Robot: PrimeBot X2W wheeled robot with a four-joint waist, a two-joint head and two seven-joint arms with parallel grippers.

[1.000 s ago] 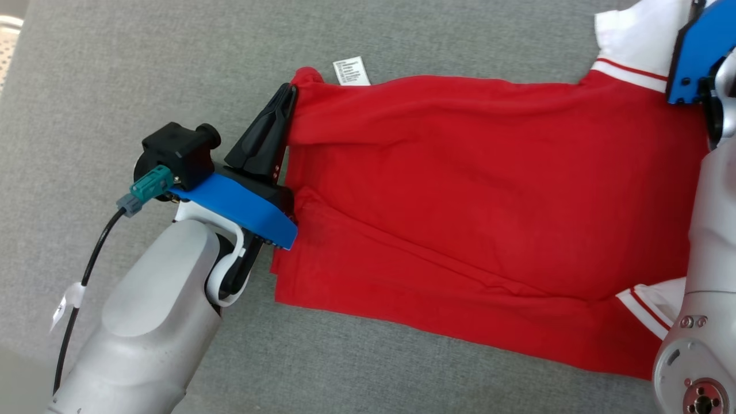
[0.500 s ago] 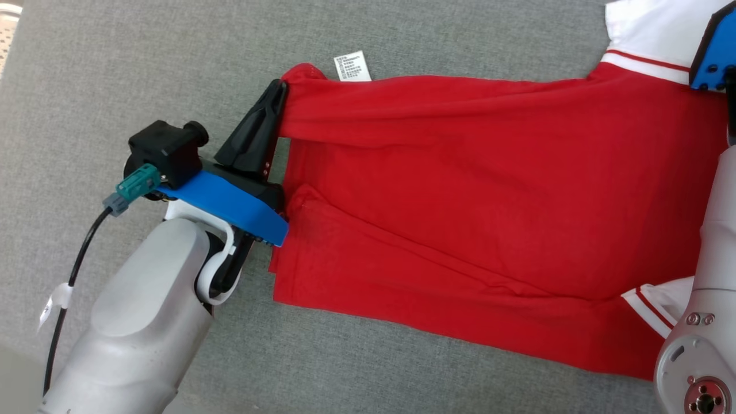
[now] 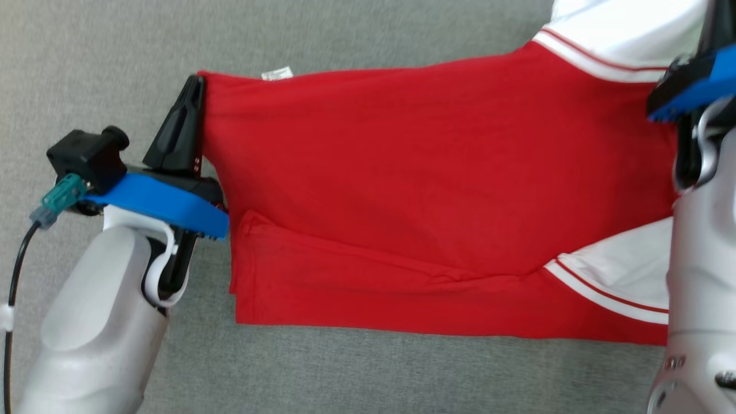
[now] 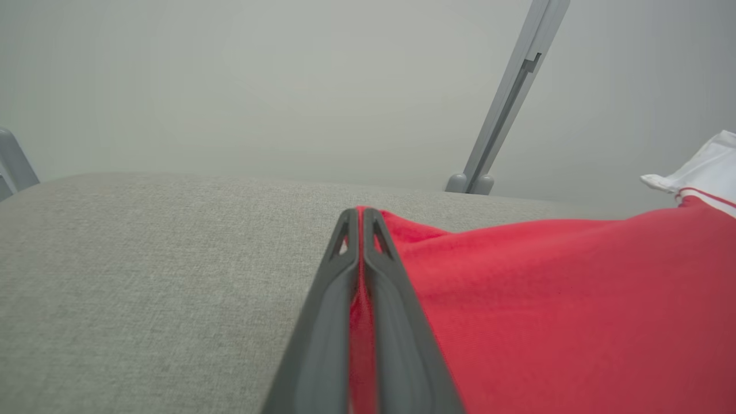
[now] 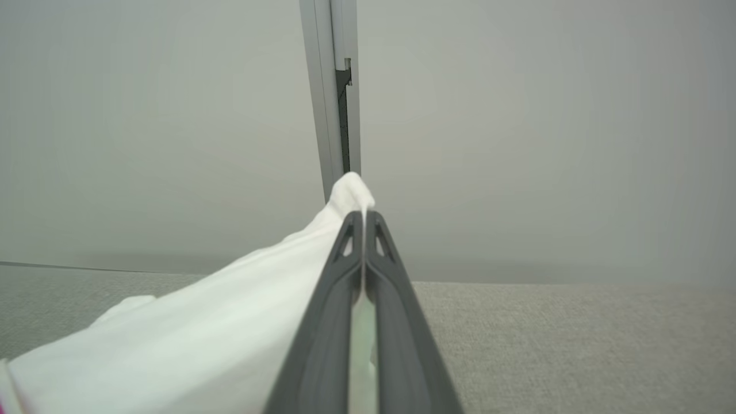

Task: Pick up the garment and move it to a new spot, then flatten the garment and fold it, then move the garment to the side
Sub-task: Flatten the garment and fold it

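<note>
The red garment (image 3: 431, 190) lies spread across the grey padded surface (image 3: 356, 368), its upper edge stretched between both arms. The left gripper (image 4: 361, 214) is clamped on a red corner. The right gripper (image 5: 363, 214) is clamped on white fabric.

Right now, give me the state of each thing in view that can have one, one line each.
garment, stretched between both tools over the grey surface, with a fold along its lower part.
left tool, shut on the garment's red corner.
right tool, shut on the garment's white end.
care label, poking out past the garment's top edge near the left tool.
</note>
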